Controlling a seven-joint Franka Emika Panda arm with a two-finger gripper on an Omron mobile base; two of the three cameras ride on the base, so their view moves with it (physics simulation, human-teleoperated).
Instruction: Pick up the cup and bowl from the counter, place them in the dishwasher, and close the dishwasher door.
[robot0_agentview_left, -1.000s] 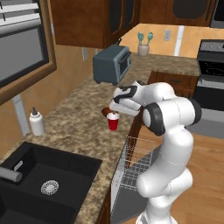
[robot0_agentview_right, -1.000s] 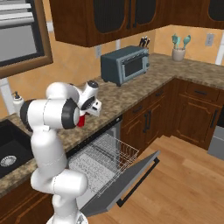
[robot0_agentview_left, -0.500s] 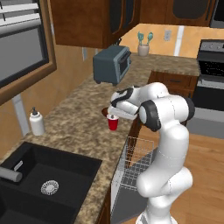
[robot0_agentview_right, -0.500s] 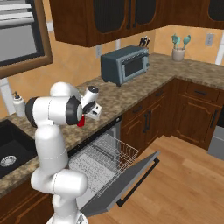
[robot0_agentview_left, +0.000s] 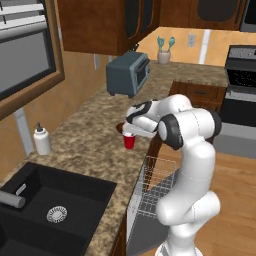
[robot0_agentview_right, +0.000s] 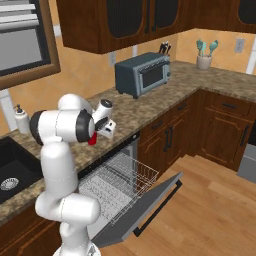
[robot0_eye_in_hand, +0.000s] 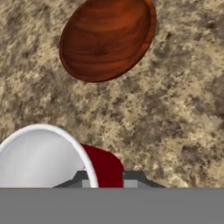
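Cup (robot0_agentview_left: 129, 141) stands upright on the counter (robot0_agentview_left: 85, 150) near its front edge, above the dishwasher (robot0_agentview_right: 117, 182), directly under the gripper (robot0_agentview_left: 131, 131). From the left base camera the hand sits on top of the cup; whether the fingers clasp it cannot be told. The hand camera adds the cup's white rim (robot0_eye_in_hand: 39, 153) close below and the bowl (robot0_eye_in_hand: 108, 38) just beyond, apart from it. The right base camera shows the dishwasher door (robot0_agentview_right: 142, 210) dropped open and a toaster oven (robot0_agentview_right: 143, 74) further along.
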